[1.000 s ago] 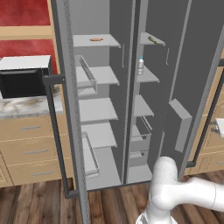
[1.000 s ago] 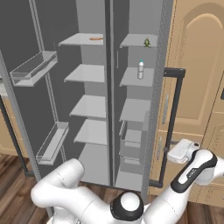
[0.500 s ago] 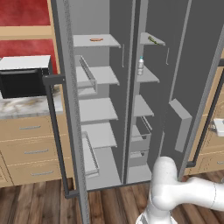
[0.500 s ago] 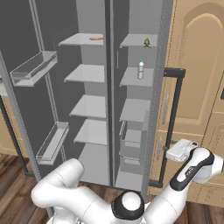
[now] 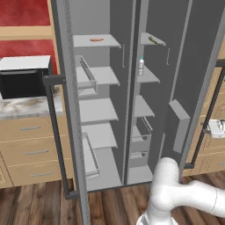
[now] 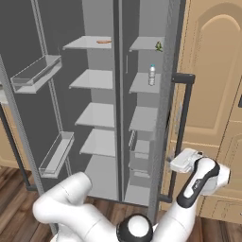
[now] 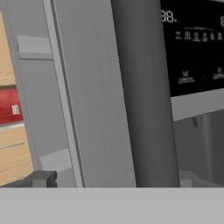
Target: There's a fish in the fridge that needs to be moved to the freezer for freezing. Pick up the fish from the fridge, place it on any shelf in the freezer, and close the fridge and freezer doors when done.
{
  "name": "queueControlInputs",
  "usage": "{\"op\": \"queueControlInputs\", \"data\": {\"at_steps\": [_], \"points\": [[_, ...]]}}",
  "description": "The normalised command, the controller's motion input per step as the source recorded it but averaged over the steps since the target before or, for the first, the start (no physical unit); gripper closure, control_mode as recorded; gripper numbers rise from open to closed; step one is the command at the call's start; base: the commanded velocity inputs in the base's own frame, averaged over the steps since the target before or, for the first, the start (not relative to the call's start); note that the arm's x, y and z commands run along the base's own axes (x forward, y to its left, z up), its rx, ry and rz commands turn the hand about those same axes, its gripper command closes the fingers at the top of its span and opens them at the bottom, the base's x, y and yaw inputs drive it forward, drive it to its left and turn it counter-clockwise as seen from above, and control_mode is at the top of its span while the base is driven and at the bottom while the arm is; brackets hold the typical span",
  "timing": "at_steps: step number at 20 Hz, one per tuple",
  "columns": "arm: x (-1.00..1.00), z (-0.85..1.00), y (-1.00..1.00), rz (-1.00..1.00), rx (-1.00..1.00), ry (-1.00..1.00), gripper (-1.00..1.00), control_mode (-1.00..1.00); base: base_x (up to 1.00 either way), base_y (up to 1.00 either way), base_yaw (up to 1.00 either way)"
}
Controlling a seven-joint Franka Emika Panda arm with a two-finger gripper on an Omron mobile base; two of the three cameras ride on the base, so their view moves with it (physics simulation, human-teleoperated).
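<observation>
Gripper (image 6: 174,163) sits low at 4 o'clock in the right base view, against the bar handle (image 7: 151,109) of the freezer door (image 6: 165,108). The hand view has its tips set wide apart astride that bar with daylight on one side, so read it as spread, nothing held. Dispenser panel (image 7: 192,43) is at 1 o'clock there. Both doors stand open. Further in, the fish (image 6: 159,46) lies on the top shelf (image 6: 142,45) of the narrower compartment, the freezer (image 6: 142,61), with a bottle (image 6: 151,74) one shelf below. An orange-pink piece (image 6: 103,41) sits on the top shelf of the fridge (image 6: 101,61). You should expect the fish to be light, slim and probably slick. Pinch it across the middle, not at the tapered ends, and grip it gently. You can make out its long outline in the left base view, lying diagonally from upper left to lower right, though it's small. The door edge crowds it in the right base view.
</observation>
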Motion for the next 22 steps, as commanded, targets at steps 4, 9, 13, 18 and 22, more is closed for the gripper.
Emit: {"op": "queueControlInputs", "data": {"at_steps": [4, 9, 13, 18, 22], "points": [[0.0, 0.0, 0.85, -0.09, 0.0, -0.01, -1.0, -1.0, 0.0, 0.0, 0.0], [0.0, 0.0, 0.87, -0.1, 0.0, -0.08, -1.0, -1.0, 0.0, 0.0, 0.0], [0.0, 0.0, 0.88, -0.09, 0.0, -0.05, -1.0, -1.0, 0.0, 0.0, 0.0], [0.0, 0.0, 0.95, -0.08, -0.01, -0.02, -1.0, -1.0, 0.0, 0.0, 0.0], [0.01, 0.01, 0.9, -0.08, -0.04, -0.01, -1.0, -1.0, 0.0, 0.0, 0.0]]}}
